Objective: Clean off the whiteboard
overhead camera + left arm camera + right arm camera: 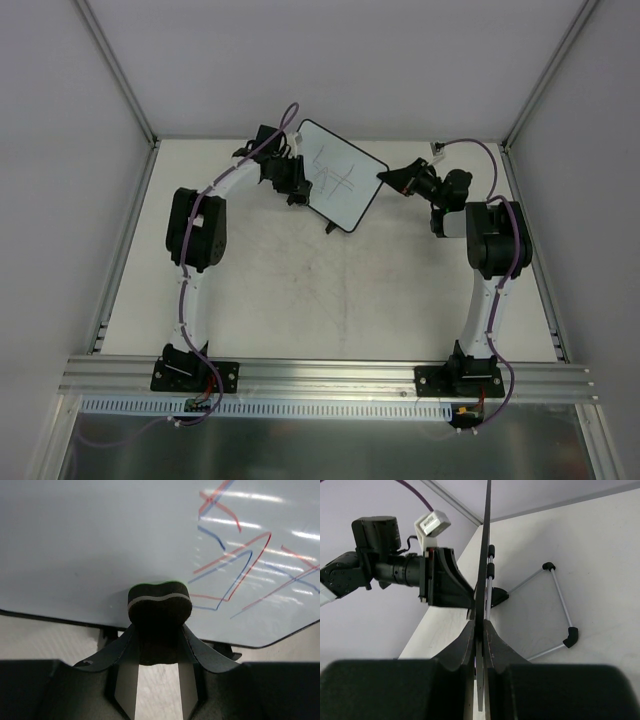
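The whiteboard (338,185) stands tilted at the back middle of the table, with thin pen lines on its face. In the left wrist view its face (100,545) fills the top, with red and blue lines (235,560) at the right. My left gripper (296,183) is shut on a dark eraser (159,611) with a green top edge, at the board's left part near its lower edge. My right gripper (384,180) is shut on the board's right edge; the right wrist view shows the board edge-on (483,570) between the jaws.
The board's wire stand with black feet (560,605) rests on the table behind it. The left arm's wrist and camera (395,572) show on the far side of the board. Cage posts and grey walls bound the table at the back.
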You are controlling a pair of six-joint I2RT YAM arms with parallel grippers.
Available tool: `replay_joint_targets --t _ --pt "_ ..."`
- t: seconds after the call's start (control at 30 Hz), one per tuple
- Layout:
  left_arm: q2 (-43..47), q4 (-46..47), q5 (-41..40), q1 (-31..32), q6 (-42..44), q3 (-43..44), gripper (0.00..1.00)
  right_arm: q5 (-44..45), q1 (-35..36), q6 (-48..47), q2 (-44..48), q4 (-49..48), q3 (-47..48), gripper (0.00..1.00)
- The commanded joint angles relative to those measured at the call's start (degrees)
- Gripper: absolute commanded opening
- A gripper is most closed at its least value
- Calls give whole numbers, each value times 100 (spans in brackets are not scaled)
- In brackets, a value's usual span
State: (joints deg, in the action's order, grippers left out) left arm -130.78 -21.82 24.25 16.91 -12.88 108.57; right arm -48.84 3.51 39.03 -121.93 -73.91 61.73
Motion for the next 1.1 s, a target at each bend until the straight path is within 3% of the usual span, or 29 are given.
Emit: replay_joint_targets --t 0.0,0.27,0.43,1.07 --pt "631 -164 -253 260 103 -608 0 -548 1 175 -94 -1275 260 0" --pt "1555 345 -342 287 -109 -2329 0 -767 -61 290 -252 -1293 462 0" --pt "2100 749 -535 278 -267 -2955 0 -829 -87 351 -296 -1319 497 0" --pt "1767 645 -676 164 -162 -1709 0 -1189 -193 404 -217 -1381 462 0"
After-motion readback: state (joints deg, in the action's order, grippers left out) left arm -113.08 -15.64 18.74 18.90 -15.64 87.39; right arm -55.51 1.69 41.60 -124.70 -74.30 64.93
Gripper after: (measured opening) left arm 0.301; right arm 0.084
